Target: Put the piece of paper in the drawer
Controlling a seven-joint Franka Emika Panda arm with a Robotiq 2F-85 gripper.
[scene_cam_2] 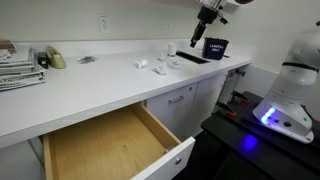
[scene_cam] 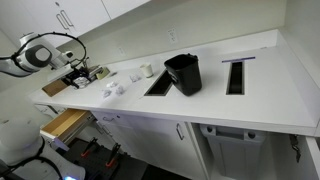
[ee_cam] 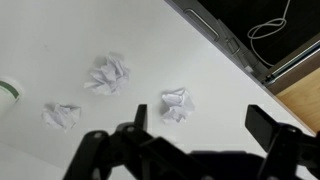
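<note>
Four crumpled white pieces of paper lie on the white counter, among them one point(ee_cam: 176, 103) just ahead of my fingers, one point(ee_cam: 108, 73) farther off, one point(ee_cam: 60, 115) to the side. They also show in both exterior views point(scene_cam: 112, 90) point(scene_cam_2: 158, 68). My gripper point(ee_cam: 200, 125) is open and empty, hovering above the counter over the nearest paper without touching it; it also shows in both exterior views point(scene_cam: 77, 73) point(scene_cam_2: 199, 38). The drawer point(scene_cam_2: 110, 150), a tan wooden box with a white front, stands pulled open below the counter; it also shows in an exterior view point(scene_cam: 65, 122).
A black bin point(scene_cam: 183, 73) stands beside a rectangular cutout point(scene_cam: 160, 83) in the counter; another cutout point(scene_cam: 235, 75) is further along. A small white cup point(scene_cam: 147, 70) stands near the papers. Stacked papers point(scene_cam_2: 20, 70) sit at the counter's far end. White cabinet doors point(scene_cam: 150, 135) are below.
</note>
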